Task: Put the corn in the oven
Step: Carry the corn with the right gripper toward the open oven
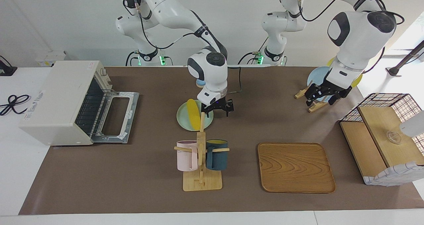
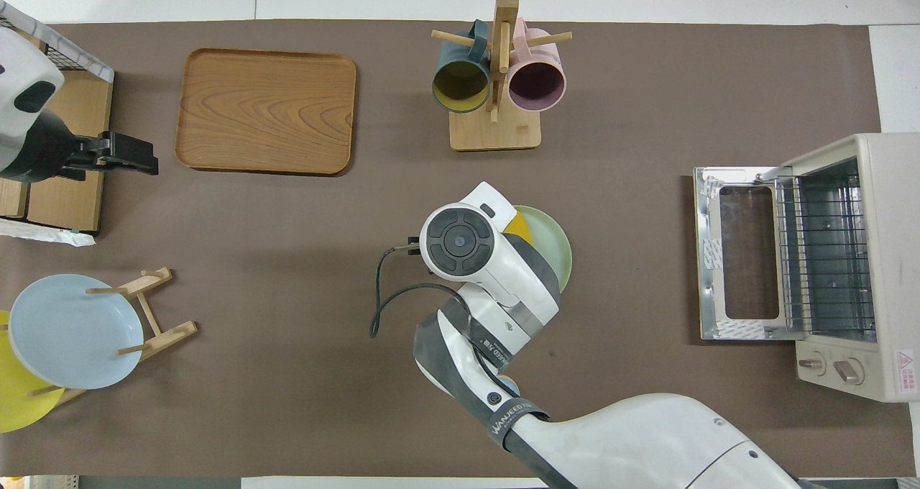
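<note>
The yellow corn [image 1: 193, 117] lies on a mint-green plate [image 1: 185, 122] in the middle of the table. In the overhead view only a sliver of the corn [image 2: 519, 227] shows past the right arm's wrist. My right gripper [image 1: 215, 112] hangs open just over the plate's edge toward the left arm's end, beside the corn and holding nothing. The cream oven [image 1: 59, 99] stands at the right arm's end with its door [image 1: 116, 116] folded down flat and its wire rack [image 2: 826, 252] showing. My left gripper [image 1: 322, 98] is open and empty high over the left arm's end of the table.
A wooden mug stand [image 1: 201, 158] with a pink and a dark blue mug stands just farther from the robots than the plate. A wooden tray [image 1: 295, 167], a plate rack [image 1: 314, 101] with a blue and a yellow plate, and a wire basket box [image 1: 384, 139] fill the left arm's end.
</note>
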Robot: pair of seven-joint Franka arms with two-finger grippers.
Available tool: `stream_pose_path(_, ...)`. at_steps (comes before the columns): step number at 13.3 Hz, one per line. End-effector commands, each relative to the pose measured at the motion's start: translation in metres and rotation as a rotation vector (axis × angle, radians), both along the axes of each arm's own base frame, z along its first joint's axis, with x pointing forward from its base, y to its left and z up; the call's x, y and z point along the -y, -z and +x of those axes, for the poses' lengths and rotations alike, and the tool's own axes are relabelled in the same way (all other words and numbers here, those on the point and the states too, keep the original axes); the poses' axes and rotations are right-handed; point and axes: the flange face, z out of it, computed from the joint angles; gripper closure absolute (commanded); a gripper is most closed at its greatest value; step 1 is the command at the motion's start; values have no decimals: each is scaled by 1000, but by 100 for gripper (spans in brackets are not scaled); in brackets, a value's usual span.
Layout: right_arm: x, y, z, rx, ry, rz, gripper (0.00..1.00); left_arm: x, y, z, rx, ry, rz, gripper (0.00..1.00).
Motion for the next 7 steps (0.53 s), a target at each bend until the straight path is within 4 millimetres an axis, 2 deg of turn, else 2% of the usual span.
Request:
stream_pose_path(1,7,6,-11,-9,-2,-27,38,2,-25,-26,-31,16,4,0)
stream_pose_path(3,12,10,-14,-31,24,-43,67,2,-33,-34,-45,16,7,0)
stream_pose_path(4,13,9,-17,-43,34,-54,88,2,-36,-39,-55,22,31,0)
stream_pose_path(5,15,12,-19,-54,36,-65,100,8,-44,-43,-58,41,74,0)
stream_pose_path(7,22,6,-11,-63,41,-75,100,9,-58,-44,-61,42,83,0)
